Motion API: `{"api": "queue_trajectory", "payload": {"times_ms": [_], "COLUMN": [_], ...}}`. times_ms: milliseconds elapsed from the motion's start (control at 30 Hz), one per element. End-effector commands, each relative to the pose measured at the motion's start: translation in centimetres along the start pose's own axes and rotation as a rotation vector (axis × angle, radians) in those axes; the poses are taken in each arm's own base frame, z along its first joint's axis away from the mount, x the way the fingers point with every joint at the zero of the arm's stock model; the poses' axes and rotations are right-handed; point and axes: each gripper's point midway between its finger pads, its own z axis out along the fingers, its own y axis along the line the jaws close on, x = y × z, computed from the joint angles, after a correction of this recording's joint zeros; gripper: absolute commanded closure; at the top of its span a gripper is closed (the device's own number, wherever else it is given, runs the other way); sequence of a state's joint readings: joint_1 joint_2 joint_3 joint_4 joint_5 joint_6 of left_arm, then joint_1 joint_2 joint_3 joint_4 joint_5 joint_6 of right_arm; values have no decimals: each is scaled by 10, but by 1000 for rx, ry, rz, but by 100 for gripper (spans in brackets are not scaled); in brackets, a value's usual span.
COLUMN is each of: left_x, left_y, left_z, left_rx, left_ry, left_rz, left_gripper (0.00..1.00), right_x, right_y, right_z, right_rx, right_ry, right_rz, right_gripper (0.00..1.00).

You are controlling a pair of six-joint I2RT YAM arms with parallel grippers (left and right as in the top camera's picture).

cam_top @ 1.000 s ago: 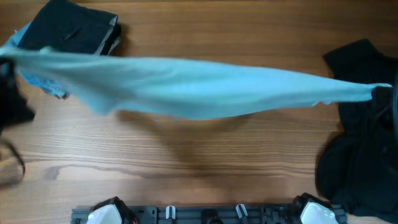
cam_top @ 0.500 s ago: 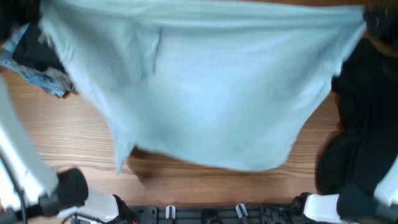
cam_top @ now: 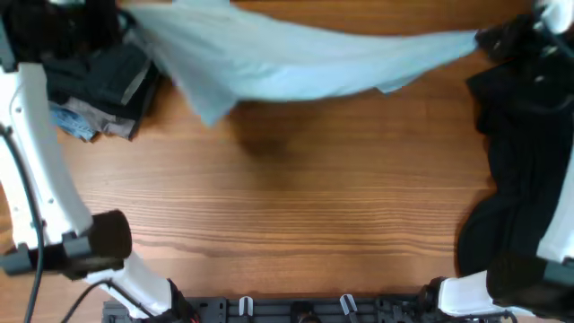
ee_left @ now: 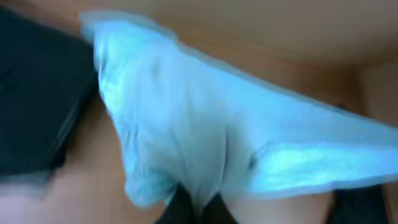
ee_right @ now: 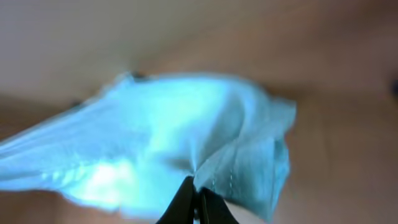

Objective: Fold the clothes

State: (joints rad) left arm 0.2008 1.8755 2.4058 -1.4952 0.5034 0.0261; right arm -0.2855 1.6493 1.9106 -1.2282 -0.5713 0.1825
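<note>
T-shirt (cam_top: 296,63) is held stretched above the surface (cam_top: 305,215) — one end clamped in the left tool (ee_left: 193,210), the other in the right tool (ee_right: 194,205), seemingly airborne.

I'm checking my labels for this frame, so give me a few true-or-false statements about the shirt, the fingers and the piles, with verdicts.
1. The pale blue T-shirt is stretched between the two arms. True.
2. The left fingers are open and empty. False: they are pinched shut on the shirt.
3. A loose dark pile of clothes lies at the right side of the table. True.
4. The shirt lies folded flat in the middle of the table. False: it hangs unfolded near the far edge.
5. The right fingers grip the shirt's cloth. True.
</note>
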Motion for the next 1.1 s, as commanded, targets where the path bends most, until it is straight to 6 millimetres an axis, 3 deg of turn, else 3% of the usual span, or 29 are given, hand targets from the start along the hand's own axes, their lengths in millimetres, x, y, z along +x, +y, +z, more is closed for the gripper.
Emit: {"api": "queue_trajectory", "payload": {"times_ms": [0,100,167,233,367,467,567,667,700,733,800,833,967,1067], "left_x": [45,60,79,125,177,200,207,204,201,199,197,197,205,207], "left_y": [40,48,64,82,95,107,122,122,117,110,100,98,99,100], "left_z": [26,38,44,53,54,48,35,11,0,-9,-16,-18,-15,-13], "left_rx": [-139,-147,-216,-271,-334,-430,-567,-642,-644,-635,-602,-600,-602,-603], "left_ry": [243,311,380,534,689,746,738,662,614,568,528,520,550,556], "left_rz": [-35,-79,-123,-188,-246,-306,-343,-347,-339,-332,-330,-324,-328,-329], "left_gripper": [96,96,96,96,96,96,96,96,96,96,96,96,96,96], "right_x": [57,102,128,160,186,197,204,209,211,212,209,205,195,213], "right_y": [-61,-89,-106,-119,-132,-138,-138,-139,-138,-138,-140,-141,-141,-127], "right_z": [42,54,58,66,69,66,63,57,55,55,57,60,71,92], "right_rx": [251,345,398,410,442,476,480,499,499,499,500,497,474,318], "right_ry": [240,383,462,553,620,655,683,712,722,726,710,690,638,664], "right_rz": [13,89,121,147,169,175,185,192,196,195,185,179,162,151], "right_gripper": [96,96,96,95,95,95,95,92,81,57,38,34,37,47]}}
